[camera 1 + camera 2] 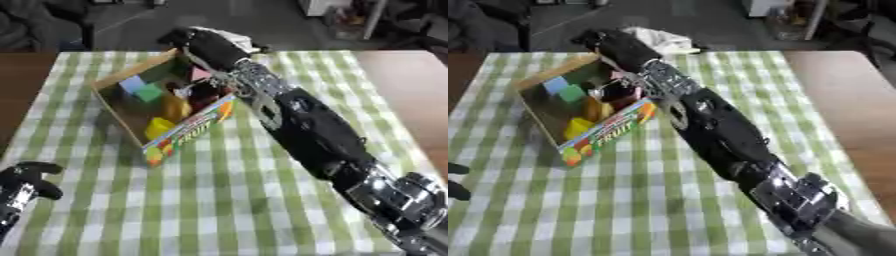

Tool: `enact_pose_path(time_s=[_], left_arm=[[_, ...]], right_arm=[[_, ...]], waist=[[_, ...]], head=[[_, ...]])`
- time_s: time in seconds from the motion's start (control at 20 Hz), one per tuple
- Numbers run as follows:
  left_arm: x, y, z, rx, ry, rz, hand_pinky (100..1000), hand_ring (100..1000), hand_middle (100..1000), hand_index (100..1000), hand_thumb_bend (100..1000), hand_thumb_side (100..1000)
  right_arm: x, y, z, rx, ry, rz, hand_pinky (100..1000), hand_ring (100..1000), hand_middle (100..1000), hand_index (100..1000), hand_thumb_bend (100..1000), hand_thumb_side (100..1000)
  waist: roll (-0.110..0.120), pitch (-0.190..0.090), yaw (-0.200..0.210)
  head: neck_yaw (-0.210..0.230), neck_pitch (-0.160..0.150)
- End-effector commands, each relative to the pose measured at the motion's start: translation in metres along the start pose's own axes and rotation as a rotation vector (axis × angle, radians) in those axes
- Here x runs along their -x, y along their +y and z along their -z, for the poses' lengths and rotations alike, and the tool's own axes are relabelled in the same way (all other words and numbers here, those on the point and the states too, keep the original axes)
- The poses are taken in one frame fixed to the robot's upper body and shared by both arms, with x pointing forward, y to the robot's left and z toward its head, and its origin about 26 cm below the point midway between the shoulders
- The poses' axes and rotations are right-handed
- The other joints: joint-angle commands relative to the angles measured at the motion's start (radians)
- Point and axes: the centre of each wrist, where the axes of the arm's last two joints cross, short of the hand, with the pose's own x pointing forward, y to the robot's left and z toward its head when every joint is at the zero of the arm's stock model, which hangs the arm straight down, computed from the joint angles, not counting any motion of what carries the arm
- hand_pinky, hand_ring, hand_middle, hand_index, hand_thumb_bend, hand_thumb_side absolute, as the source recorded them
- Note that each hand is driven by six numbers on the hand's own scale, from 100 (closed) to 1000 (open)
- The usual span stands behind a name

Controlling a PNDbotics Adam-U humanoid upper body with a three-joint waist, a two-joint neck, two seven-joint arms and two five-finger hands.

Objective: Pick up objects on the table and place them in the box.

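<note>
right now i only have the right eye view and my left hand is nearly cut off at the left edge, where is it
observer: The left eye view shows much more of the left hand, at the lower left, over the left edge of the checked cloth.
operator: is it touching the box
observer: No. It is apart from the box, below and to the left of the fruit-printed front corner, with a stretch of cloth between them.

Green-and-white checked cloth [227,200] covers the brown tabletop [411,85]; the tan box [131,75] holds blue, green, yellow and pink pieces.
</note>
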Motion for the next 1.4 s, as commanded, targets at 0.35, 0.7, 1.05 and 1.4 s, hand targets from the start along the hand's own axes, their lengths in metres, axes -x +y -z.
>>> enact_pose_path(time_s=[0.35,0.7,1.05,1.4], left_arm=[[-0.005,0.013,-0.005,-0.073,0.008,0.043,587,524,655,699,100,664],[-0.005,0.015,-0.007,-0.118,0.014,0.041,584,523,654,698,100,659],[-0.005,0.014,-0.006,-0.133,0.016,0.028,582,520,650,696,100,657],[-0.004,0.014,-0.007,-0.14,0.014,0.024,582,518,649,693,100,656]], right_arm=[[-0.018,-0.057,-0.109,0.265,0.11,0.608,756,915,678,733,100,242],[-0.015,-0.004,-0.173,0.361,0.332,0.809,746,902,633,687,100,258],[-0.018,0.036,-0.194,0.358,0.432,0.844,741,894,611,683,100,154],[-0.018,0.041,-0.188,0.358,0.417,0.843,740,889,602,682,100,148]], waist=[[-0.022,-0.007,-0.088],[-0.022,0.007,-0.128],[-0.016,0.013,-0.157],[0.017,0.028,-0.206]], head=[[0.152,0.005],[0.223,0.005],[0.245,0.005],[0.272,0.005]])
